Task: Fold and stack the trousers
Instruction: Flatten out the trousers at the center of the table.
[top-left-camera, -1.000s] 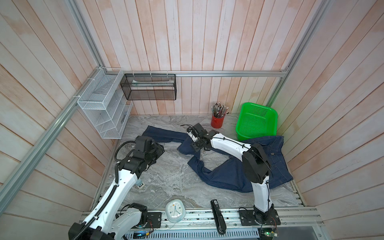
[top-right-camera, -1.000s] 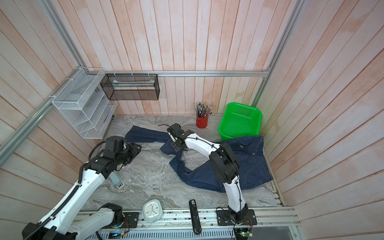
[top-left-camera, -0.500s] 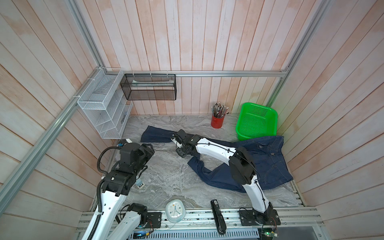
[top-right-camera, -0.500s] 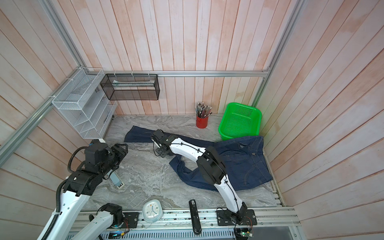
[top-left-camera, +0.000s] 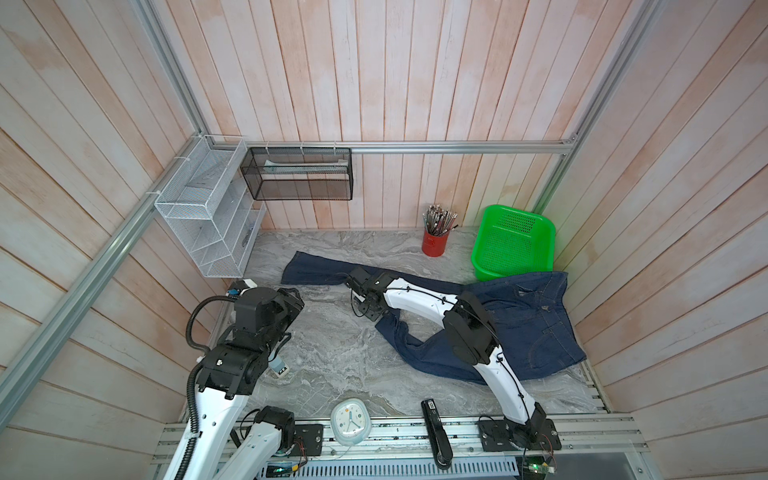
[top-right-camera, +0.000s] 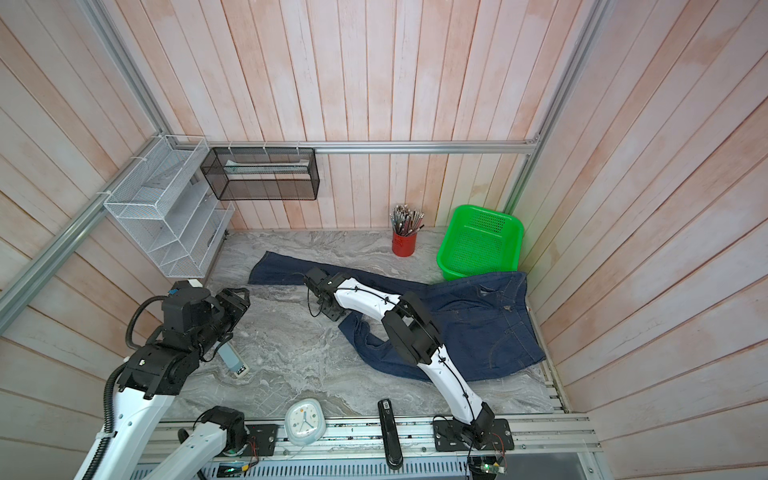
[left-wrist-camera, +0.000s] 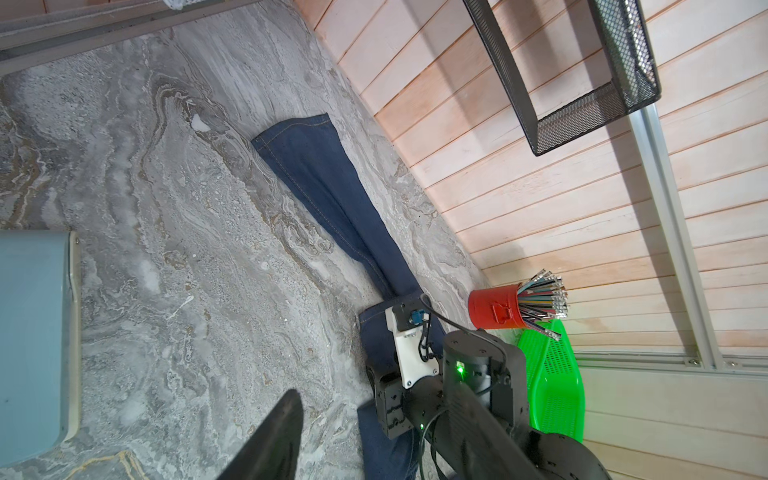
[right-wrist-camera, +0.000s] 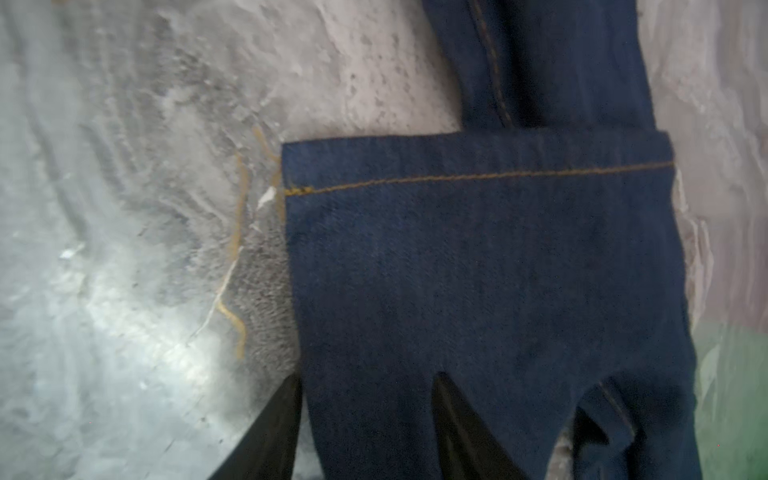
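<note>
The trousers (top-left-camera: 515, 320) are dark indigo jeans lying flat on the marble table (top-left-camera: 332, 353), waist at the right, seen in both top views. One leg (top-left-camera: 316, 272) runs to the far left; the other bends toward the middle. My right gripper (top-left-camera: 369, 311) points down at that bent leg's cuff. In the right wrist view its fingers (right-wrist-camera: 270, 428) stand apart: one at the cloth's edge, one on the denim (right-wrist-camera: 478, 257), with cloth lying flat between them. My left gripper (top-left-camera: 293, 299) hovers open and empty at the left; both fingers show in the left wrist view.
A green basket (top-left-camera: 515, 245) and a red pencil cup (top-left-camera: 434, 245) stand at the back right. A small grey device (top-left-camera: 279, 365) lies under the left arm. A white clock (top-left-camera: 350, 419) and a black stapler (top-left-camera: 434, 432) sit on the front rail. Wire shelves (top-left-camera: 208, 220) hang at the left.
My right gripper has moved left and nearer along the trousers, down onto the bent leg's cuff, and its fingers have narrowed. The left arm has drawn back toward the front left.
</note>
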